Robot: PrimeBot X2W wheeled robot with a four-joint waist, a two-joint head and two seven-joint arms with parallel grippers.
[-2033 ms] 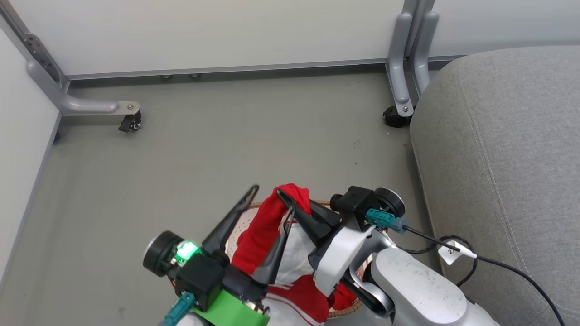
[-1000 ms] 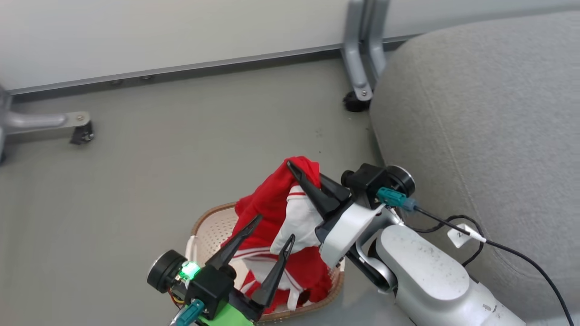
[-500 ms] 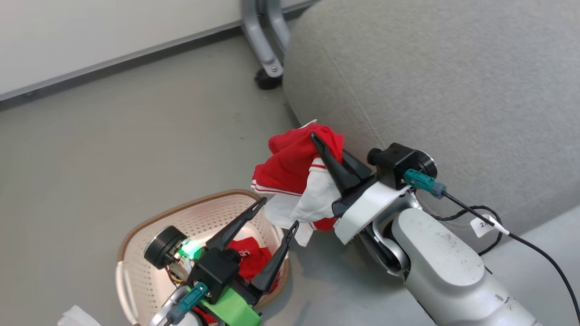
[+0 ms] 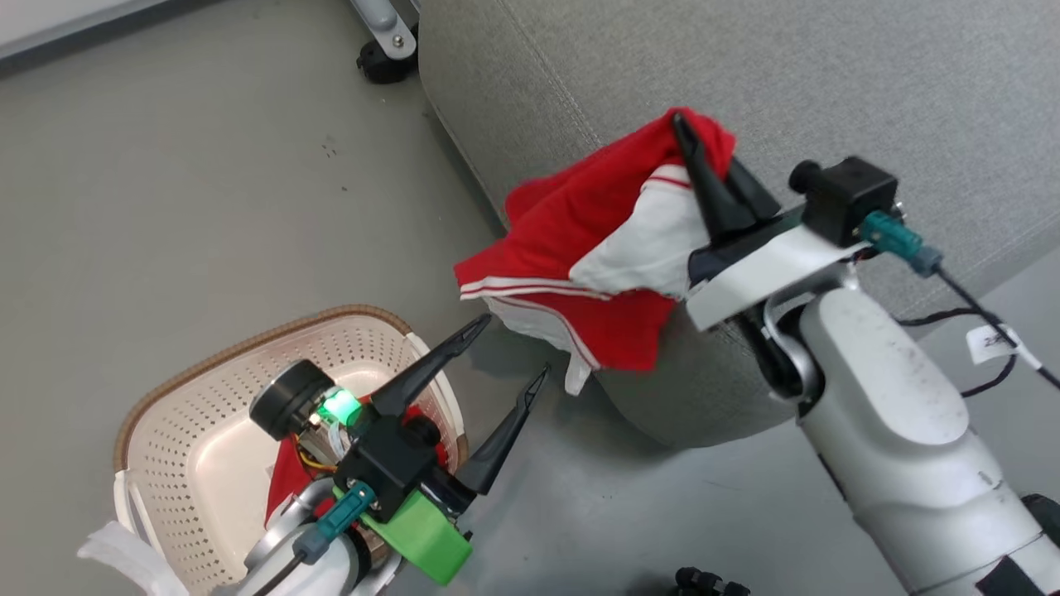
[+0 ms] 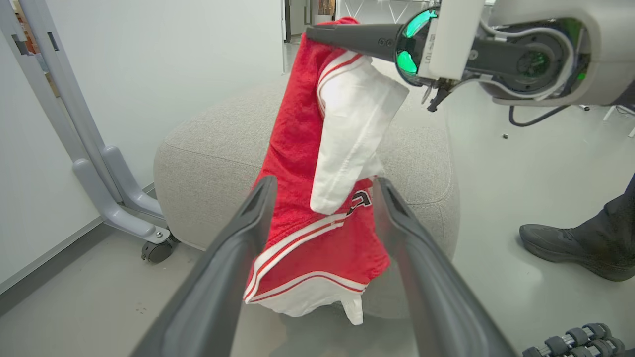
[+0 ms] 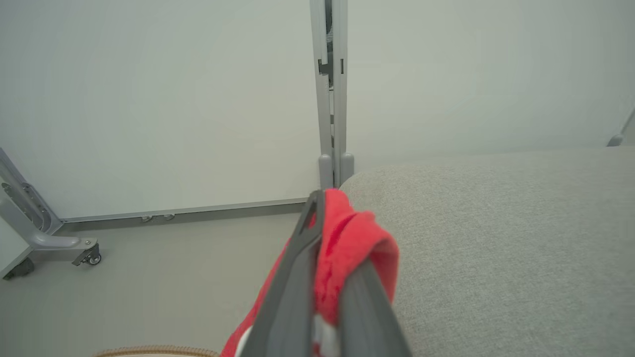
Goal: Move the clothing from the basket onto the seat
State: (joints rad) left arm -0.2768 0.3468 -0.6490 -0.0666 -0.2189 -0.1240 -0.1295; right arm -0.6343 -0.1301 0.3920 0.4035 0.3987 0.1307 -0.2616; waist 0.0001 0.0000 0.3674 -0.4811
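I am about halfway through the job, I think. My right gripper [image 4: 696, 145] has its two dark fingers pressed together on the top of a soft red sports garment with a white panel and red-striped trim [image 4: 596, 223]. In the head view this garment hangs in the air near the middle, a bit toward 1 o'clock, right at the rounded corner of the big grey fabric seat [image 4: 745, 66]. It is out of the basket but not lying on the seat yet. I cannot tell if the cloth touches the seat's side.

The oval cream plastic basket with the brown rim [image 4: 248, 339] sits on the floor at 8 o'clock. A second red garment [image 4: 286, 480] lies inside it, partly hidden by my left arm, so there is more to carry over.

My left gripper [image 4: 513, 345] is above the basket's edge, at 7 o'clock, with its fingers spread apart and nothing in them.

What is left, as I see it, is to put the held garment down on the seat, let go, then fetch the one in the basket.
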